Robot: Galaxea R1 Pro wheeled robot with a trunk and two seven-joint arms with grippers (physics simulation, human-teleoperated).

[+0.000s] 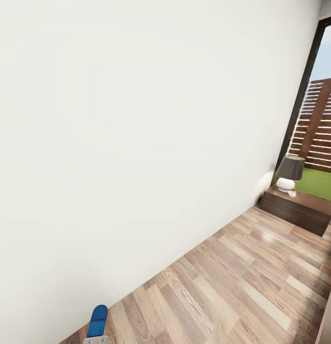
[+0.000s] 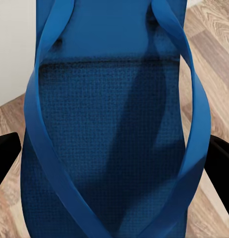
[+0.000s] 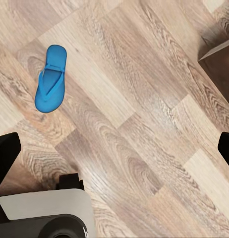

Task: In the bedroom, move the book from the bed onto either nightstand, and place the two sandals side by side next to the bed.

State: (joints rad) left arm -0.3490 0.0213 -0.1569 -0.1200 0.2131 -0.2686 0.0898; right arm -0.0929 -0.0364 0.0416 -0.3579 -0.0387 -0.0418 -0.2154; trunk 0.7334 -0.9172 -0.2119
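one sandal carried, one on the floor, nightstand ahead

- head view: a blue sandal (image 1: 98, 321) pokes up at the bottom edge, close to where the white wall (image 1: 136, 134) meets the wood-plank floor (image 1: 241, 277).
- left wrist view: the same kind of sandal (image 2: 112, 148) sits between the two black fingers (image 2: 6, 158) of the left gripper (image 2: 114, 166), strap side facing the camera. a finger shows at each side of the sole, so the left hand is closed on the sandal.
- right wrist view: the other sandal (image 3: 51, 79) lies flat on the planks, strap side up, apart from everything else. the right gripper (image 3: 114, 151) hangs above the floor with its dark fingers (image 3: 5, 158) spread wide and nothing between them. a pale part of the robot's body (image 3: 45, 215) shows near that hand.
- open room: a broad strip of bare floor runs along the wall toward the far corner.
- far end: a low dark-brown nightstand (image 1: 299, 208) stands against the wall, a lamp (image 1: 288, 174) with a dark shade and white base on its top.
- beyond it a tall black-framed window (image 1: 304, 95) shows a slatted brown fence (image 1: 318, 124) and grass (image 1: 320, 184).
- a pale edge (image 1: 327, 310) cuts in at the lower right of the head view; cannot tell what it belongs to.
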